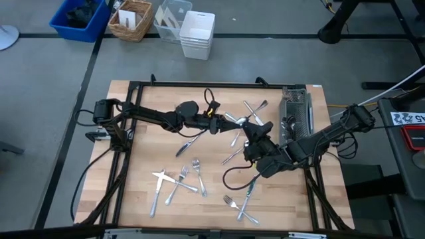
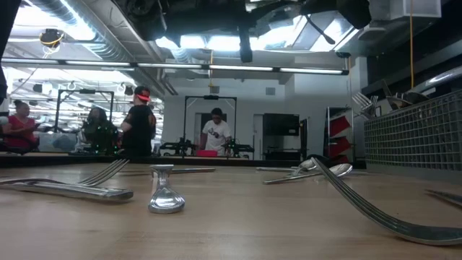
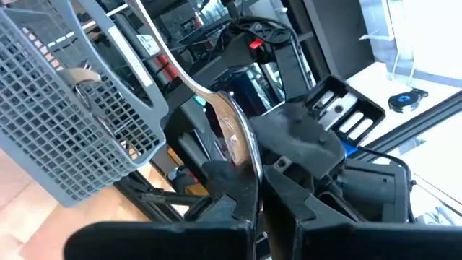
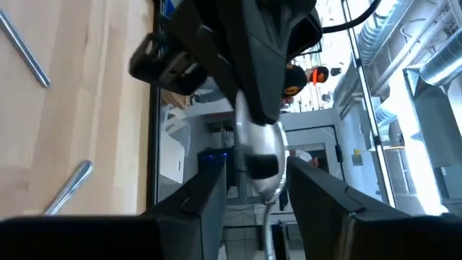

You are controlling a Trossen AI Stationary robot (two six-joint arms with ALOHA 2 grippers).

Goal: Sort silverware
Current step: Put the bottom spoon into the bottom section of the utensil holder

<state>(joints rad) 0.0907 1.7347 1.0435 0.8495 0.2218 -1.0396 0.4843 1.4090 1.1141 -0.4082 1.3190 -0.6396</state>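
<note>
My left gripper (image 1: 224,123) hovers over the middle of the table, shut on a shiny spoon (image 3: 231,130). The spoon's handle (image 3: 155,36) runs out ahead of the fingers toward my right gripper (image 1: 254,129). That gripper is open, with a finger on either side of the spoon (image 4: 258,148), touching nothing. More silverware lies flat on the wooden table: forks and knives at the near left (image 1: 176,179), a crossed pair at the near middle (image 1: 239,206) and several pieces at the far middle (image 1: 251,109). The grey mesh caddy (image 1: 295,109) stands at the far right. My left gripper pinches the spoon by its bowl (image 3: 242,184) between its two fingers, about level, coming from the table's left. The fingers lie along the spoon, and its handle sticks out past them. The spoon is lifted clear of the table.
A black frame (image 1: 199,84) runs around the tabletop. Beyond the far edge stand a blue bin (image 1: 80,20), a wicker basket (image 1: 131,20) and a white container (image 1: 197,33). In the low view, people (image 2: 141,119) stand in the room behind the table.
</note>
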